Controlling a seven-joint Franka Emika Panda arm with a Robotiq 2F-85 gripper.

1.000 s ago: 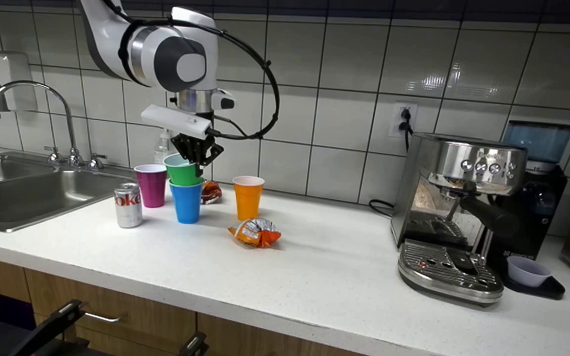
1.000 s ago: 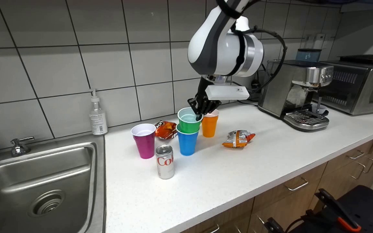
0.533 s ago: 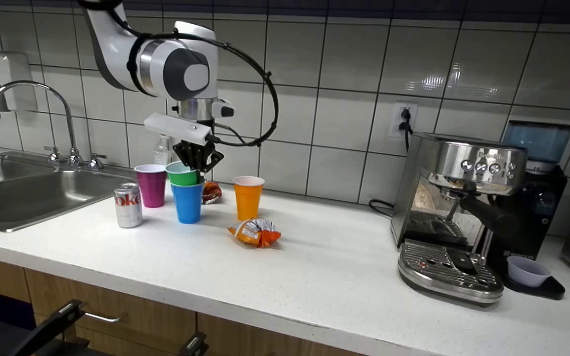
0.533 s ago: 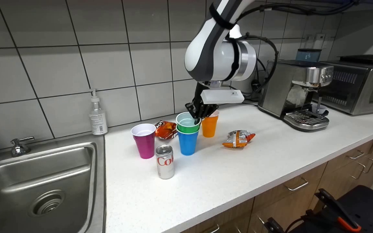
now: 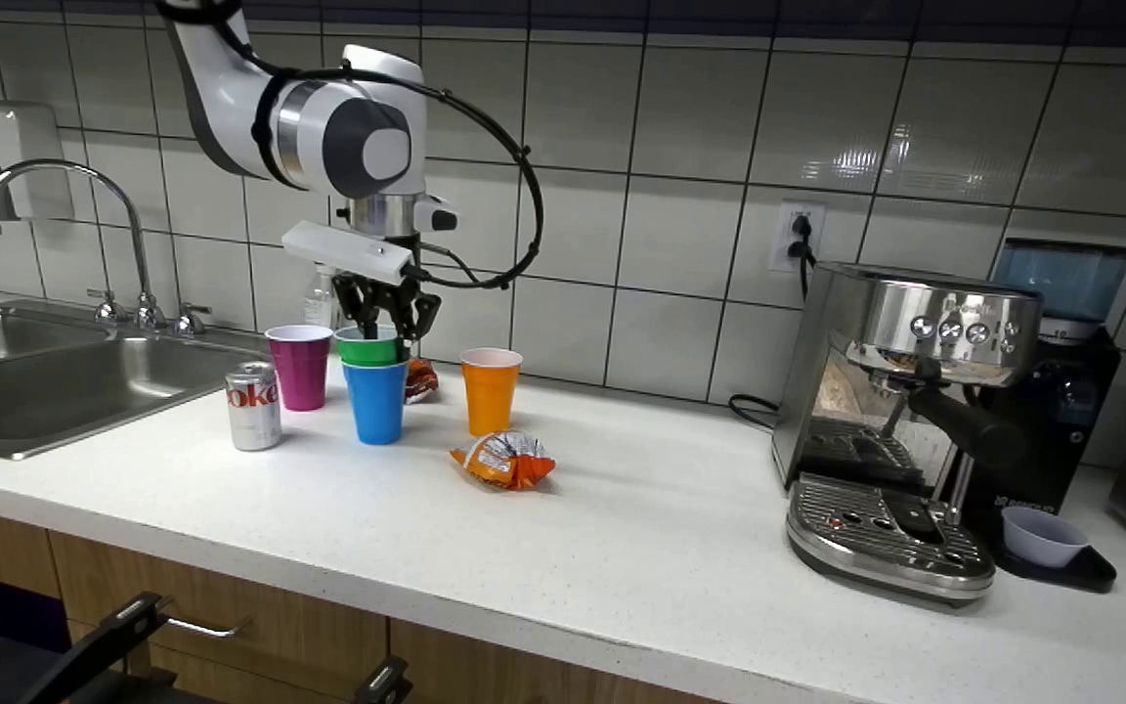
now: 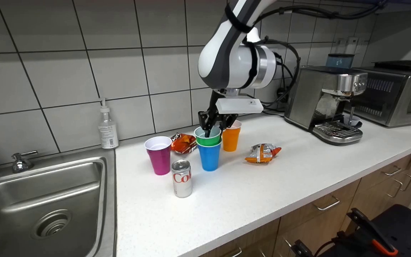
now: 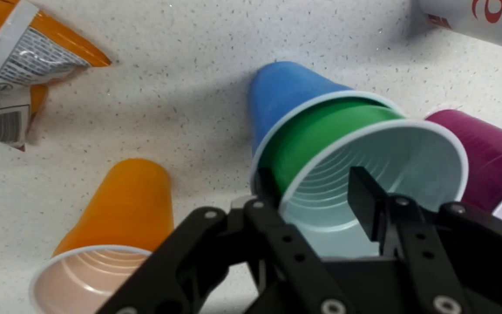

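Right now my black two-fingered gripper points down with its fingers parted to a middling width, astride the wall of the green plastic cup on the side facing the orange plastic cup: one finger hangs inside the green cup's mouth, the other outside it, at the rim of the blue plastic cup, seemingly in the gap between the two. I see nothing clamped between them; whether either finger touches plastic I cannot tell. The green cup lies directly beneath me, nested mouth-up in the blue one, its long axis close to upright and so nearly in line with my fingers. The blue cup stands on the white speckled counter, the magenta plastic cup near it, the orange one apart on the opposite side.
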